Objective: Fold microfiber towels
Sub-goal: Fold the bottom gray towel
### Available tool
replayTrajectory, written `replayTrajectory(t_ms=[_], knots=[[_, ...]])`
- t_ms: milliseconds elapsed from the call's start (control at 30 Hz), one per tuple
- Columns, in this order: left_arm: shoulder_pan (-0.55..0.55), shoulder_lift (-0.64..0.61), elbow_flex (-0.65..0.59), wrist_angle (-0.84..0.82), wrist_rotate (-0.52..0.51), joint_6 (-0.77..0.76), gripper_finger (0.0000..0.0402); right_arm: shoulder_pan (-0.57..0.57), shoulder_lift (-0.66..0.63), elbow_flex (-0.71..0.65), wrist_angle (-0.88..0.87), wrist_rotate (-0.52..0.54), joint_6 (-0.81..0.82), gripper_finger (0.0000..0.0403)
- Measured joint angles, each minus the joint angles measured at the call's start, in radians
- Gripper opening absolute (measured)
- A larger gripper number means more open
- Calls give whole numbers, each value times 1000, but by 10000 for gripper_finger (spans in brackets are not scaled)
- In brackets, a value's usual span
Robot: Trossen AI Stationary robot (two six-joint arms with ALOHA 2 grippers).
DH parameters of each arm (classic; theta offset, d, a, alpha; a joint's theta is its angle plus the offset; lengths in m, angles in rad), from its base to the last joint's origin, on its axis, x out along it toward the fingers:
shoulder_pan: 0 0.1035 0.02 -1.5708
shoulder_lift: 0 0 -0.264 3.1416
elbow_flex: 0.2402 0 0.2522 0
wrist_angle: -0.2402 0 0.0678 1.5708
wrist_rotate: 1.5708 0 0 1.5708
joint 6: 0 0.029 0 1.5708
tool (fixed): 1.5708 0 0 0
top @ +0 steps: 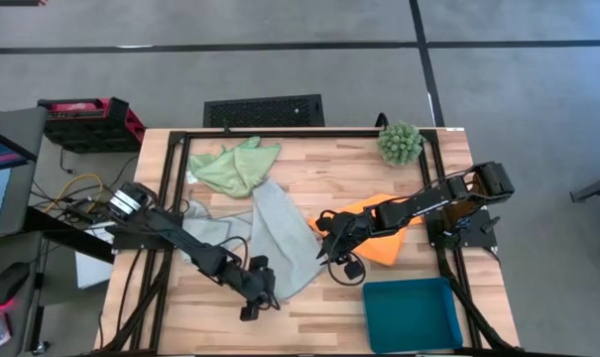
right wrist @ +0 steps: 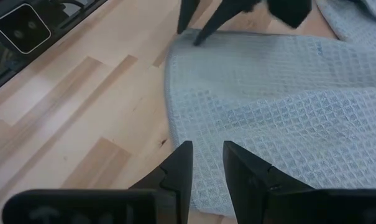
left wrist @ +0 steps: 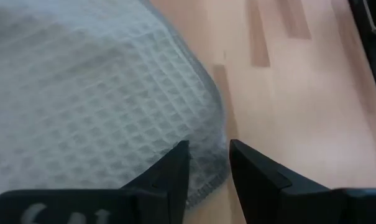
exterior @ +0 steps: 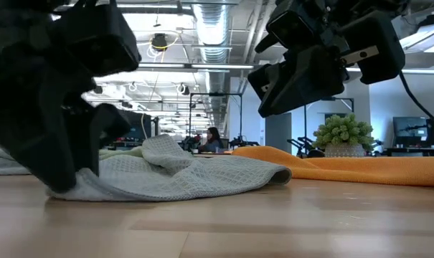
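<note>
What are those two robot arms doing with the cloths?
They are working on a blue-grey towel spread in the middle of the wooden table. The left gripper is down at the towel's near corner, its fingers slightly apart around the hem. The right gripper hangs just above the towel's other edge, fingers slightly apart too. An orange towel lies under the right arm, and a green towel waits crumpled at the back.
</note>
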State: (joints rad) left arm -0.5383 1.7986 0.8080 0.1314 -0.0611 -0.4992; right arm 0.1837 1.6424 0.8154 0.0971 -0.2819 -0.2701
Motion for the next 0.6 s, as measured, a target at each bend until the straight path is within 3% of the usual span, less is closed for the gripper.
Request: replayTrajectory(t_ms=[333,600], knots=[[-2,62,70,-6,31,90,100,-1,0,0,10,0,0,113],[-2,65,121,-102,32,121,7,-1,0,0,6,53,0,113]])
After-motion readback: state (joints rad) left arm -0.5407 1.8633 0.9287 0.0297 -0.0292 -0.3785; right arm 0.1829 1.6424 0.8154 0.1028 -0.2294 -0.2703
